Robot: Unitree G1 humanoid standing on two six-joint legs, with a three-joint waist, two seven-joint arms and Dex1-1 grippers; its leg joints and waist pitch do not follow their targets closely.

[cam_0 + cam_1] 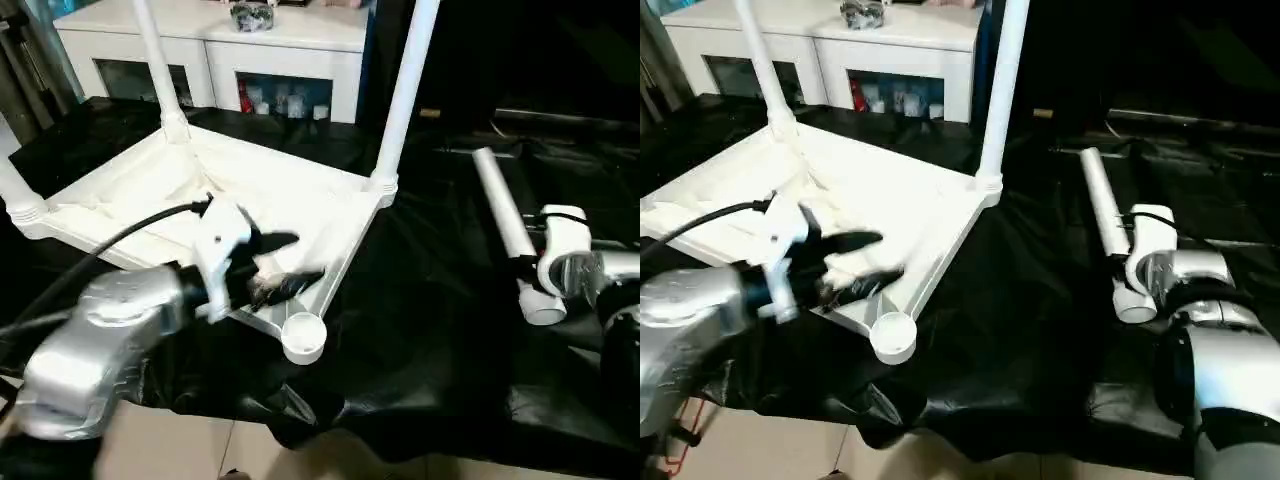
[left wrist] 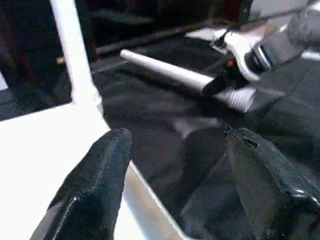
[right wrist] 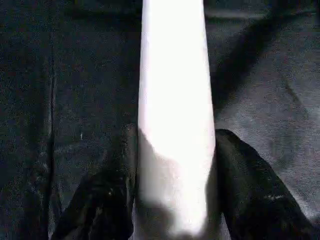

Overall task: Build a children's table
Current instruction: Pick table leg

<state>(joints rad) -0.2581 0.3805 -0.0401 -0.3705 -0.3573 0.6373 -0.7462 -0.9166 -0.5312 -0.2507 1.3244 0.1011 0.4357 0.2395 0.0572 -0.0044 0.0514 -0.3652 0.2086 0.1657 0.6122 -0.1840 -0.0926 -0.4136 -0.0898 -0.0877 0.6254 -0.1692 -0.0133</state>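
Observation:
The white tabletop (image 1: 250, 185) lies upside down on the black cloth, ribs up. Three white legs stand in its corner sockets: the back one (image 1: 157, 60), the right one (image 1: 405, 90) and the far-left one (image 1: 12, 190). The front corner socket (image 1: 303, 337) holds no leg. My left gripper (image 1: 300, 260) is open over the tabletop's front rim, one finger (image 2: 100, 170) above the white surface, the other finger (image 2: 260, 170) above the cloth. A fourth leg (image 1: 503, 215) lies loose on the cloth at the right. My right gripper (image 3: 175, 137) is shut on this leg near its near end.
A white cabinet (image 1: 290, 45) with glass doors stands behind the work area. The black cloth (image 1: 430, 340) covers the whole surface, and its front edge drops to the tiled floor (image 1: 190, 450). A black cable (image 1: 110, 240) arcs over my left forearm.

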